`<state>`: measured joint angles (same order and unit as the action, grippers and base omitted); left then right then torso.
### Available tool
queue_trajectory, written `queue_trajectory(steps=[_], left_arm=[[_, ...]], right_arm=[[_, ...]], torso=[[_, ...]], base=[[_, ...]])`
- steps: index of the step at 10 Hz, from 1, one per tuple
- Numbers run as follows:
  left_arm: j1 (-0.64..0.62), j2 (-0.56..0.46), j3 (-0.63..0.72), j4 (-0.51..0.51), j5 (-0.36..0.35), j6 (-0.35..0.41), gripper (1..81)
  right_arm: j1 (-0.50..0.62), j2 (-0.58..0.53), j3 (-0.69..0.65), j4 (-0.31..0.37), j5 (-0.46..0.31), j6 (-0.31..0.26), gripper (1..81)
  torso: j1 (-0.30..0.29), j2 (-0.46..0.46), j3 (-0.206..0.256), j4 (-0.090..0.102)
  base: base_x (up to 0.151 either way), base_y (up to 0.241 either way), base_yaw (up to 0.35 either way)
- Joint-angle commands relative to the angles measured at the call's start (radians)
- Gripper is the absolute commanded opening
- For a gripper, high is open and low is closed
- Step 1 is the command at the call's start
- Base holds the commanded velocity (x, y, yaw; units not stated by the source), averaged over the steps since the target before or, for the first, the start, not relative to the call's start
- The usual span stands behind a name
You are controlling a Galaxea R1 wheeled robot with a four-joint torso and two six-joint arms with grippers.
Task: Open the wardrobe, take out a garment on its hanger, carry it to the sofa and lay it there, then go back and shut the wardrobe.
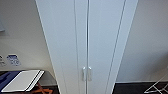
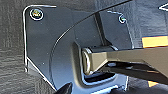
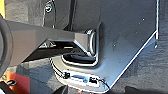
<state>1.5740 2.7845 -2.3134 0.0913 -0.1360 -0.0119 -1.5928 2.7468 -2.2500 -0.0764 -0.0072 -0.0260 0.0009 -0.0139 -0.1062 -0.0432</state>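
Low at the left, a white panel (image 1: 23,80) leans over something blue, with two small wall plates (image 1: 13,60) above it. Centrally, the wardrobe (image 1: 86,37) stands with both doors shut (its paired handles (image 1: 86,73) meet at the seam). Farther right, a thin wire frame (image 1: 158,87) sits on dark floor (image 1: 130,88). Both my hands are fully open.

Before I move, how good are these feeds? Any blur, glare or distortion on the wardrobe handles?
Head view: soft overall, the wardrobe edges splay outward from wide-angle distortion; the handles are pale on white, low contrast, no glare. Both wrist views: bright highlights along the plate edges, dark floor beyond, nothing of the wardrobe to judge.
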Motion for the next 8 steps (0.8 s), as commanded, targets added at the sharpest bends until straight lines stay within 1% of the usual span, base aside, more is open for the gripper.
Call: queue_trajectory(steps=[1,4,7,8], left_arm=[[-0.059,-0.155,0.196,0.013,0.058,0.0,81.1],[-0.122,-0.322,0.434,0.013,0.059,0.001,81.1],[-0.197,-0.472,0.613,0.016,0.058,0.006,81.1],[-0.222,-0.509,0.655,0.039,0.053,0.006,81.1]], right_arm=[[0.095,-0.181,0.251,0.0,-0.06,0.003,81.1],[0.182,-0.349,0.464,0.0,-0.071,0.009,81.1],[0.266,-0.451,0.605,-0.003,-0.066,0.009,81.1],[0.295,-0.477,0.656,-0.008,-0.063,0.009,81.1]], torso=[[0.0,0.0,0.0,0.0],[0.0,0.0,0.0,0.0],[0.0,0.0,0.0,0.0],[0.0,0.0,0.0,0.0]], base=[[0.0,0.0,0.0],[0.0,0.0,0.0],[0.0,0.0,0.0],[0.0,0.0,0.0]])
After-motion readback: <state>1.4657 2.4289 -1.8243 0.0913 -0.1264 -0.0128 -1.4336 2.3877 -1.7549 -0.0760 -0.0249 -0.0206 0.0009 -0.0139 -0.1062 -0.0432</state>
